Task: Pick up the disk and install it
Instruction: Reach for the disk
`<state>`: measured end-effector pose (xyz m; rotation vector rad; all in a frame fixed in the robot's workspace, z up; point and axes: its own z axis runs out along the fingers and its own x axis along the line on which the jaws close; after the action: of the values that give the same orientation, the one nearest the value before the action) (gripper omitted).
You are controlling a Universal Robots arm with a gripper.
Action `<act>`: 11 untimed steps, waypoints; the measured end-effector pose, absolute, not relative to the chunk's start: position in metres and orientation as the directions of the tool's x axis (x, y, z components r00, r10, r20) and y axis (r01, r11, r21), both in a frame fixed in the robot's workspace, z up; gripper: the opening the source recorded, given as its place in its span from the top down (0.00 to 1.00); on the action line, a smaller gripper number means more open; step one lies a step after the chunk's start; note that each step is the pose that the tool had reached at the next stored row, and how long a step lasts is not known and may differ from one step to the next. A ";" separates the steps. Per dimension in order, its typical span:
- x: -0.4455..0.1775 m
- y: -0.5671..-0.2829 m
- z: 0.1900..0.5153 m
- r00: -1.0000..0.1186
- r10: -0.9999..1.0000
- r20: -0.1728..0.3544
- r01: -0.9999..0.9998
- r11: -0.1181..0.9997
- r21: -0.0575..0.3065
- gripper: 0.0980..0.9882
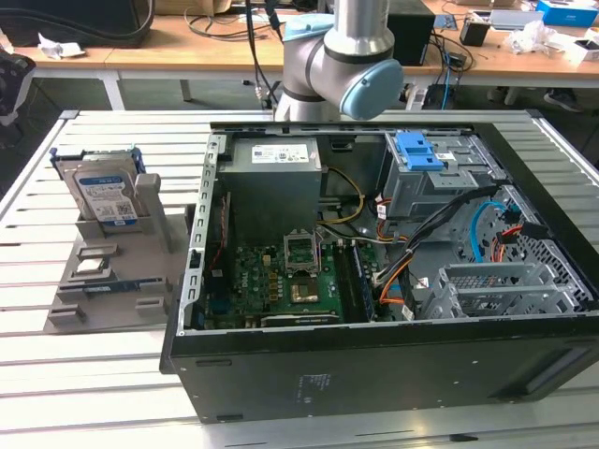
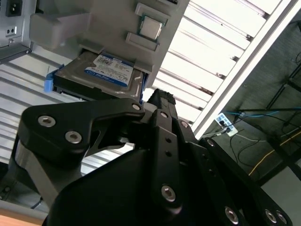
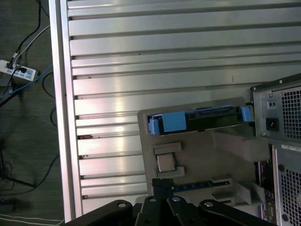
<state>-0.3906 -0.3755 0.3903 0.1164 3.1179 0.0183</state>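
The disk [image 1: 108,196] stands on edge in a grey holder [image 1: 112,299] at the exterior view's left, beside the open computer case [image 1: 374,365]. Its blue-and-white label faces the front, and blue rails run along its sides. The first wrist view looks down on the disk [image 3: 202,120] edge-on, and the second wrist view catches the label of the disk [image 2: 110,70]. In both wrist views my gripper [image 3: 162,181] [image 2: 161,96] hangs above the table, well apart from the disk. Its fingers look shut with nothing between them.
The holder [image 3: 197,155] also carries a small square chip [image 3: 164,163] and a long thin board [image 3: 197,186]. Inside the case sit a grey power-supply box [image 1: 276,178], a motherboard [image 1: 281,276], loose cables and a blue caddy [image 1: 418,150] at the drive bay. The slatted table edge [image 3: 61,117] lies close by.
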 end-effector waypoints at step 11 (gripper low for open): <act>-0.390 -0.376 0.390 -0.997 0.075 -0.021 0.074 0.997 0.013 0.99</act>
<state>-0.3903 -0.3755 0.3903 0.1162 3.1180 0.0184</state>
